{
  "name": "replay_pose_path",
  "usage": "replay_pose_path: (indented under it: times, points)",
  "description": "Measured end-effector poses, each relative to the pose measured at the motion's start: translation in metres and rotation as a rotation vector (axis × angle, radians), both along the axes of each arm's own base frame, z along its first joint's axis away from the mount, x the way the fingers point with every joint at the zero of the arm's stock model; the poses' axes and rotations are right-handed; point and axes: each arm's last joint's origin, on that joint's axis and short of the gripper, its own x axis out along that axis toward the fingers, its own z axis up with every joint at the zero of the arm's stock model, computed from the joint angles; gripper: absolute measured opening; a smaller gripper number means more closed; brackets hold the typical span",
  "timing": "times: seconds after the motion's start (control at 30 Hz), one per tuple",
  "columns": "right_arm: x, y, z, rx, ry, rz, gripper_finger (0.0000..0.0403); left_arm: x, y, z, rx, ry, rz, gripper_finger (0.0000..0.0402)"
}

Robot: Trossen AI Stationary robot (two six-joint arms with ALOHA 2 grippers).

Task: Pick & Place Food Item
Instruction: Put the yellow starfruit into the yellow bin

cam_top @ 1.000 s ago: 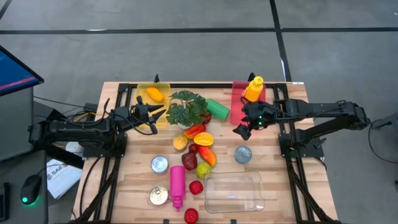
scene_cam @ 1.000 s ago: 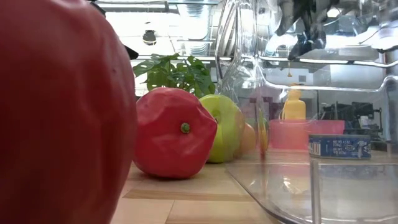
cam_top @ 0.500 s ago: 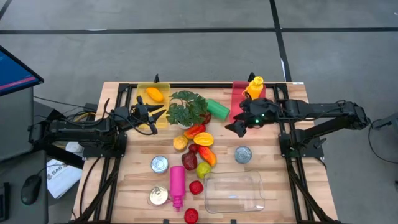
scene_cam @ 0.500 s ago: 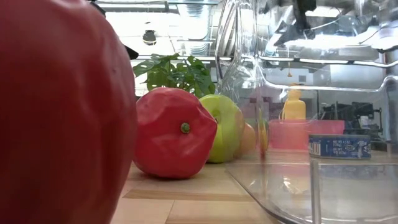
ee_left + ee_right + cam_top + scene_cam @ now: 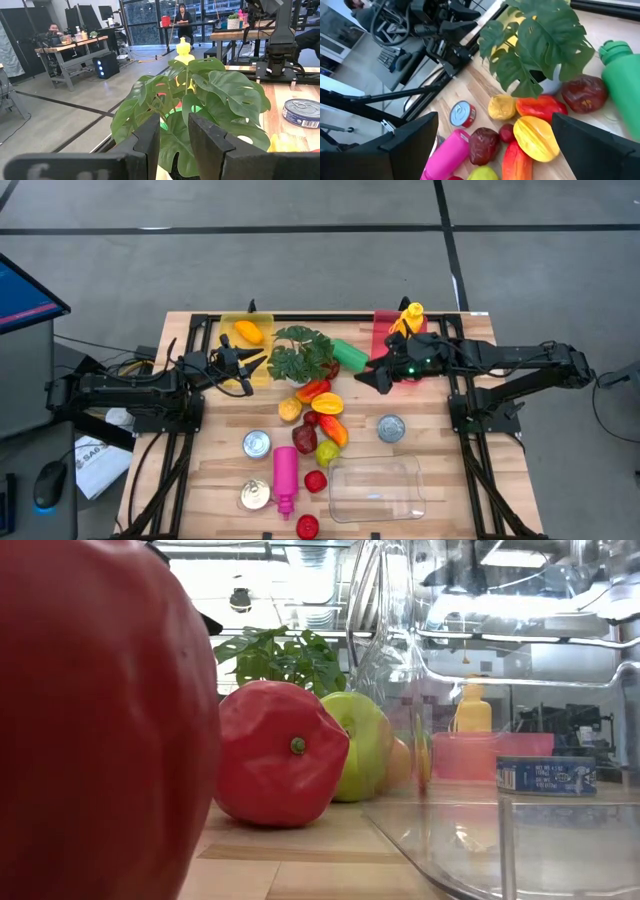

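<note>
The right gripper [image 5: 372,377] is hanging over the table just beside the green bottle [image 5: 351,355], its fingers [image 5: 410,145] spread wide apart and holding nothing. Its wrist camera is looking down on the food pile near the table's middle: a yellow fruit [image 5: 536,137] is lying against a red-orange pepper [image 5: 540,105], with a dark red fruit [image 5: 483,145] and a tin can [image 5: 462,113] close by. The leafy plant [image 5: 302,355] is standing just behind that pile. The left gripper [image 5: 252,364] is waiting beside the plant, fingers [image 5: 150,142] nearly together with a narrow gap, gripping nothing. The clear tray [image 5: 377,490] is sitting at the front, well apart from both arms.
</note>
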Motion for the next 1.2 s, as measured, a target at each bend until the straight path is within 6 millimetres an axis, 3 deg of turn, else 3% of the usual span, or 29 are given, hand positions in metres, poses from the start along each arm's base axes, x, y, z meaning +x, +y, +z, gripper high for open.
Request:
replay_pose_path:
  times: [0.3, 0.7, 1.2]
  points:
    - [-0.003, -0.004, -0.005, 0.004, 0.061, -0.018, 0.0382, 0.0, 0.0, 0.0, 0.0, 0.0, 0.0, 0.009]
    - [-0.017, -0.005, -0.023, 0.007, 0.296, -0.056, 0.0382, 0.0, 0.0, 0.005, 0.014, -0.054, 0.0, 0.009]
    - [-0.024, -0.005, -0.03, -0.009, 0.401, -0.078, 0.0382, 0.0, 0.0, 0.007, 0.016, -0.066, 0.0, 0.009]
